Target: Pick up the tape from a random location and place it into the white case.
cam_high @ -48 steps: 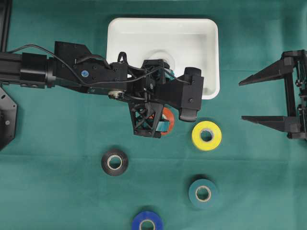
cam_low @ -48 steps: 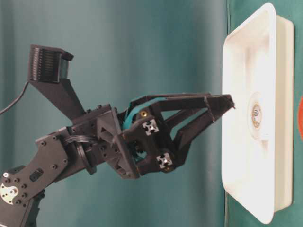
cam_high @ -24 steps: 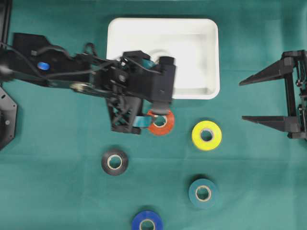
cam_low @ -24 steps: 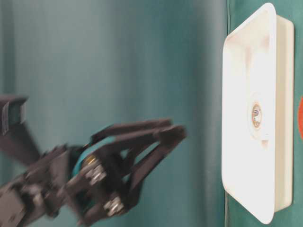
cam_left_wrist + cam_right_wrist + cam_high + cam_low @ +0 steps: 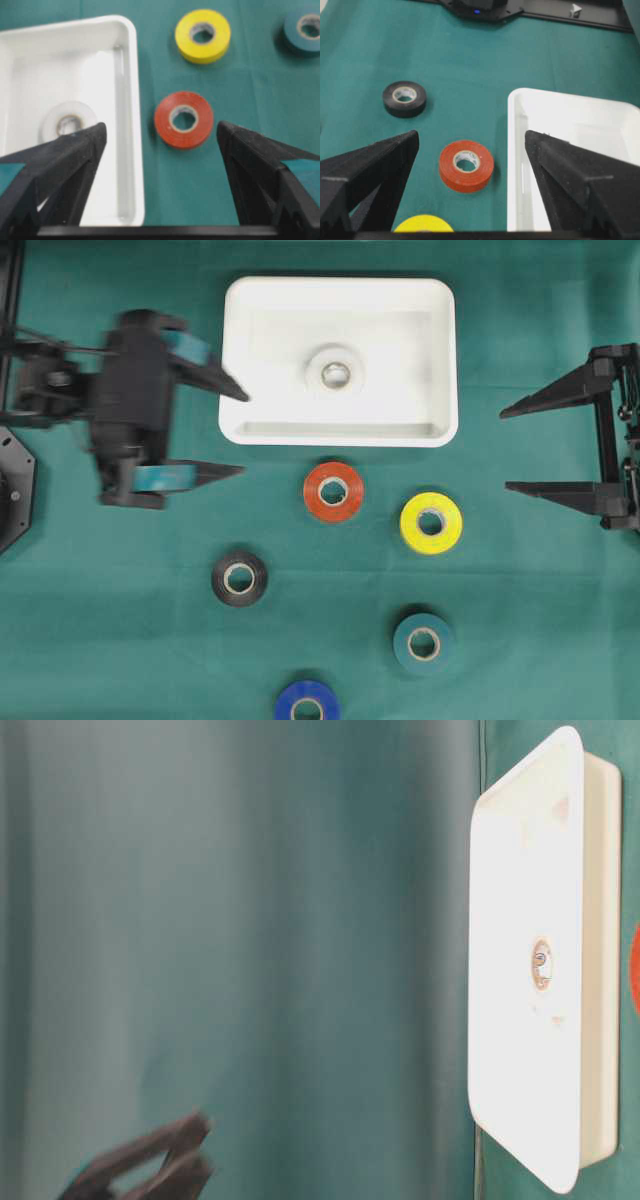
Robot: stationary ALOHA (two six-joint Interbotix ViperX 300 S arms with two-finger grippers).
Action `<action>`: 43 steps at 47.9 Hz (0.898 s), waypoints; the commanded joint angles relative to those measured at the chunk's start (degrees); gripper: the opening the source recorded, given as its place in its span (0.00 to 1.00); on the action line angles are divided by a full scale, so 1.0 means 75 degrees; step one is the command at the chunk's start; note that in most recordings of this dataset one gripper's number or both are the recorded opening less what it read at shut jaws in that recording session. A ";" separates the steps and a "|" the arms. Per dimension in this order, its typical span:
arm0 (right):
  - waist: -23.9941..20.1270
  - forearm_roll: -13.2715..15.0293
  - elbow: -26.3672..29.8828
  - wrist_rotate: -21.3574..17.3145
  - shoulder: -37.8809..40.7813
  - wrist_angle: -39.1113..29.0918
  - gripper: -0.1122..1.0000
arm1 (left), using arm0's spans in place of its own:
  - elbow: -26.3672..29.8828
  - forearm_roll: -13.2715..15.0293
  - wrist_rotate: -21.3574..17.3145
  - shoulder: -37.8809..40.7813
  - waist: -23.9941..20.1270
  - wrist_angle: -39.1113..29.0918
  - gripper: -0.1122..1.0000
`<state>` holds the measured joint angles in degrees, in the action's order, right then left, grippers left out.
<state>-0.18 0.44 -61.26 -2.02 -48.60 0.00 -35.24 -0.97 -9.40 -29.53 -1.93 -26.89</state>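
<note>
From above, a white tape [image 5: 335, 371] lies flat in the middle of the white case [image 5: 440, 360]. The left wrist view shows this same tape [image 5: 66, 121] inside the case [image 5: 127, 60], behind one tip of the left gripper [image 5: 160, 135]. The right wrist view shows only one corner of the case [image 5: 517, 150], and the white tape cannot be seen there. The table-level view shows the case [image 5: 600, 970] from low down, with a small ring [image 5: 541, 963] in its middle, and only a blurry bit of the left gripper [image 5: 165, 1165] at the bottom.

The left gripper [image 5: 235, 432] is open and holds nothing. Its top tip is right at the left edge of the case. The right gripper [image 5: 505, 448] is open wide and holds nothing too. It sits far off at the right edge of the green cloth [image 5: 120, 640].

The red tape [image 5: 333, 491] lies just below the case. The yellow tape [image 5: 431, 523] is near it on the right. The black tape [image 5: 239, 578], the teal tape [image 5: 424, 643] and the blue tape [image 5: 307, 703] lie lower down, well apart. There is bare cloth between the rolls and between the case and the right gripper.

One second ago the left gripper hung over the case and hid the white tape. Now it has pulled back to the left, and the tape rests in the case. The right gripper has not moved.
</note>
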 commanded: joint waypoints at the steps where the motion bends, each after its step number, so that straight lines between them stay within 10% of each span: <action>1: 0.0023 -0.0012 0.0223 -0.0012 0.0012 0.0035 0.92 | -0.0281 0.0023 0.0000 -0.0645 -0.0012 0.0305 0.87; 43: 0.0023 -0.0012 0.0211 -0.0012 0.0047 -0.0047 0.92 | -0.3750 0.0117 0.0094 -0.3176 -0.0012 0.2754 0.87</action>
<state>-0.09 0.44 -61.26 -1.93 -48.43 -0.35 -63.46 -0.18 -8.88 -53.26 -2.02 -7.56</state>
